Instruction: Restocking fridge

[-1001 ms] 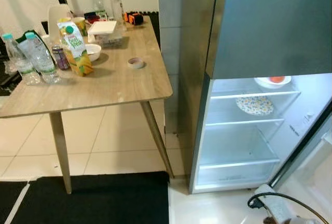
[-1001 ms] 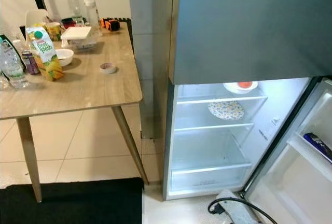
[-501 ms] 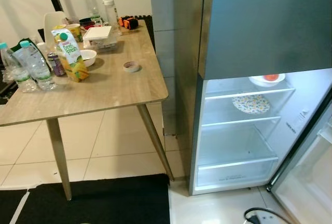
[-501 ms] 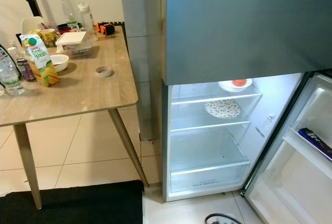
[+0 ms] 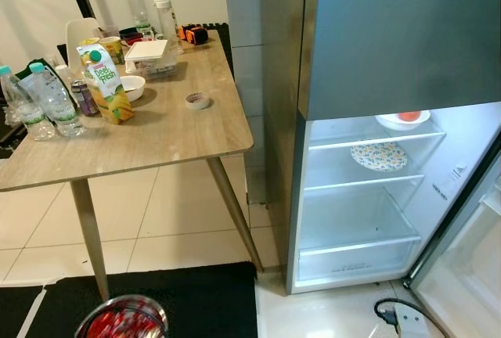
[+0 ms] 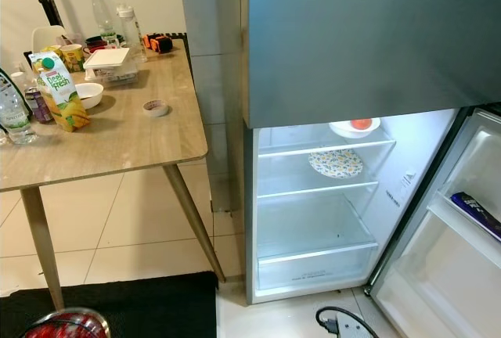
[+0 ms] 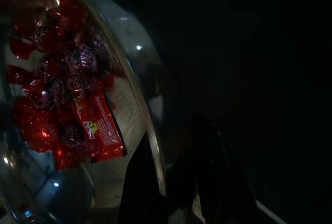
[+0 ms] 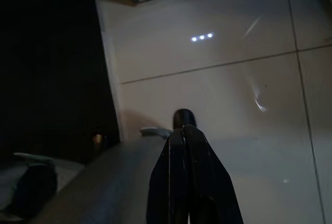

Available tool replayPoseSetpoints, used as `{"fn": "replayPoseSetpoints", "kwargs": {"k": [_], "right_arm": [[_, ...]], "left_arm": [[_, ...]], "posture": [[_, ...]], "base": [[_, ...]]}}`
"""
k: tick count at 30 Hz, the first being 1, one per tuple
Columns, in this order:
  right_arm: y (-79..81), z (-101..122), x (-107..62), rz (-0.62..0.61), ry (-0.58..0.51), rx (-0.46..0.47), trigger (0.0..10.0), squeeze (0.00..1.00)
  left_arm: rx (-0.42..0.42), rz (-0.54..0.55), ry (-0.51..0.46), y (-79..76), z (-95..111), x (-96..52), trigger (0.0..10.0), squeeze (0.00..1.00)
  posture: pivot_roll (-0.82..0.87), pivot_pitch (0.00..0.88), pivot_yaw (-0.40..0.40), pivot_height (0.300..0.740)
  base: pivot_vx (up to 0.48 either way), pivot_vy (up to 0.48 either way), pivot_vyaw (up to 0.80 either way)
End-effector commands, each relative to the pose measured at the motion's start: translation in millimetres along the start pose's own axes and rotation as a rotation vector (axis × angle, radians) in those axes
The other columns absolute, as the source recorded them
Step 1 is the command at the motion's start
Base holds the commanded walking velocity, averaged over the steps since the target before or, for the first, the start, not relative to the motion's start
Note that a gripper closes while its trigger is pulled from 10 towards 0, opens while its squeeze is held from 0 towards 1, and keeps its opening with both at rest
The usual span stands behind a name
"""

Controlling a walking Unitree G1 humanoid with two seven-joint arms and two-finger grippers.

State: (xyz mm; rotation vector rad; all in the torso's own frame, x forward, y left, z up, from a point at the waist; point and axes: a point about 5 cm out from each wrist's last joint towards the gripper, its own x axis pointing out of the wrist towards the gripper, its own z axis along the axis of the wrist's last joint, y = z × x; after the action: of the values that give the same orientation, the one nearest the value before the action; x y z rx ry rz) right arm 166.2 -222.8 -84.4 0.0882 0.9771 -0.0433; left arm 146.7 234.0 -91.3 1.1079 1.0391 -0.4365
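Presently the left gripper [image 7: 168,182] is raised low, fingers clamped on the rim of a round steel bowl of red-wrapped sweets [image 5: 122,321]; the right gripper [image 8: 188,175] hangs floorward, fingers together.

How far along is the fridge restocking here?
Early. The fridge door is open, with two plates on its upper shelves. The left tool grips the rim of a metal bowl of red sweets, not yet shelved. Juice carton and bottles remain on the table.

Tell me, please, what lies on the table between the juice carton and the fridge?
In the left eye view, a small roll of tape lies on the wooden table between the juice carton and the open fridge; a small white bowl also sits just right of the carton.
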Motion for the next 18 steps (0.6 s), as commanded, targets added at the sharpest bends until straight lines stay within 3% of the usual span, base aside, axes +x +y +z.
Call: {"fn": "replayPoseSetpoints", "kwargs": {"k": [1,3,7,13,18], "right_arm": [[3.5,-3,0.2,0.005,0.005,-0.018,10.0,0.00],[4.7,-8,-0.4,0.010,0.024,-0.048,10.0,0.00],[2.6,-12,-1.6,0.008,0.039,-0.064,10.0,0.00],[-2.6,-14,-3.1,-0.004,0.052,-0.072,10.0,0.00],[-1.3,-13,-2.5,-0.002,0.049,-0.078,10.0,0.00]], "left_arm": [[0.009,0.023,-0.025,0.8,7,0.5,10.0,0.00],[-0.061,0.027,-0.068,0.5,21,1.1,10.0,0.00],[-0.095,0.021,-0.091,-2.5,28,1.0,10.0,0.00],[-0.115,-0.032,-0.058,-18.7,19,-1.7,10.0,0.00],[-0.119,-0.037,-0.048,-21.0,14,-2.4,10.0,0.00]], "posture": [[-0.11,0.000,0.036,0.740],[-0.11,0.000,0.036,0.740],[-0.11,0.000,0.029,0.740],[-0.10,0.000,0.024,0.740],[-0.10,0.000,0.026,0.740]], "base": [[0.000,0.000,0.00],[0.000,-0.217,0.00],[0.000,-0.469,0.00],[0.000,-0.455,0.00],[0.000,-0.439,0.00]]}}
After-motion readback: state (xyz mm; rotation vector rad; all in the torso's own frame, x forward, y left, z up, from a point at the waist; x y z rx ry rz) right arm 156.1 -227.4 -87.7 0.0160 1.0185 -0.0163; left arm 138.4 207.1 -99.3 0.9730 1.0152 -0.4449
